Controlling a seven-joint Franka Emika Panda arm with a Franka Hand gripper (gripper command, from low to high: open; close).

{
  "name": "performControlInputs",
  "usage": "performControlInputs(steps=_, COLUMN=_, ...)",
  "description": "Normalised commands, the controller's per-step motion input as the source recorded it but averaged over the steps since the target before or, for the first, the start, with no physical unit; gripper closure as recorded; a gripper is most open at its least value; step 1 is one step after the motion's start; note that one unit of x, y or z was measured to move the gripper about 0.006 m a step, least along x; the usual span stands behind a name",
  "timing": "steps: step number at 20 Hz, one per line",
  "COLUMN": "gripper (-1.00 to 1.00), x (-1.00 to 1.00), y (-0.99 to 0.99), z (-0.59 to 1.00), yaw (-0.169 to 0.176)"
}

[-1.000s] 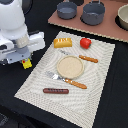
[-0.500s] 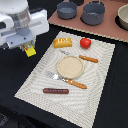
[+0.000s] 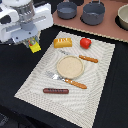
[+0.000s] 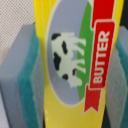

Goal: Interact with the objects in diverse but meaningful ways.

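1. Gripper (image 3: 33, 44) was clamped on the yellow butter packet (image 4: 75, 65), held between its padded fingers (image 4: 20, 85).
2. Packet hung above the dark table (image 3: 20, 65), off the mat (image 3: 95, 95), well apart from the bread loaf (image 3: 63, 42).

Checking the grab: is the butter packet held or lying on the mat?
Held: the butter packet sits between the tool's pads, off the mat.
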Motion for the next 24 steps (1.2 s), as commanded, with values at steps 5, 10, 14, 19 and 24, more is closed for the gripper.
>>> performControlInputs(steps=5, gripper=1.0, x=0.7, y=0.11, z=0.0, yaw=-0.005)
performControlInputs(steps=10, gripper=1.0, x=0.47, y=0.03, z=-0.08, yaw=-0.005)
performControlInputs(steps=14, gripper=1.0, x=0.14, y=0.0, z=-0.19, yaw=0.0)
performControlInputs(steps=19, gripper=1.0, x=0.0, y=-0.01, z=-0.34, yaw=0.0)
performControlInputs(steps=24, gripper=1.0, x=0.13, y=0.0, z=-0.28, yaw=0.0)
